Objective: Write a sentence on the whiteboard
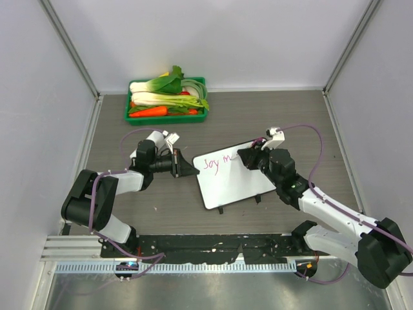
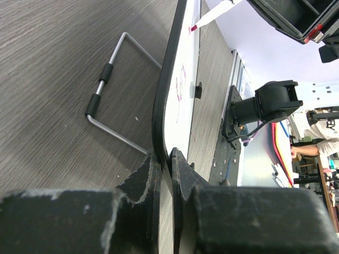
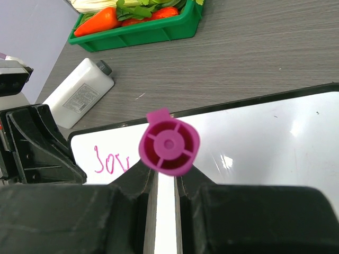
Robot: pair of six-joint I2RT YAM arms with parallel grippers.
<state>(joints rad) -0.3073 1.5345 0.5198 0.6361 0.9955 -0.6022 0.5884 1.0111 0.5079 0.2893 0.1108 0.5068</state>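
Mid-table, between the two arms, the whiteboard (image 1: 235,184) sits at a slant to the near edge. The sentence (image 1: 217,162) is barely begun: one short pink word and the start of a second run across the board's upper left. The rest of the face is bare, so I judge most of the writing is left.

The right gripper (image 3: 168,177) is closed on the marker (image 3: 169,147) at the end of those letters. The left gripper (image 2: 166,161) is clamped on the board's left edge, steadying it.

Only the top view shows the whole line and the blank space. The right wrist view catches just the first letters past the marker's pink butt, plus a white bottle (image 3: 79,94) near the tray (image 1: 164,119) at the far edge. Edge-on, the left wrist view shows the jaws pinching the rim, a wire stand (image 2: 106,100) behind the board, and the marker tip seemingly touching the face.
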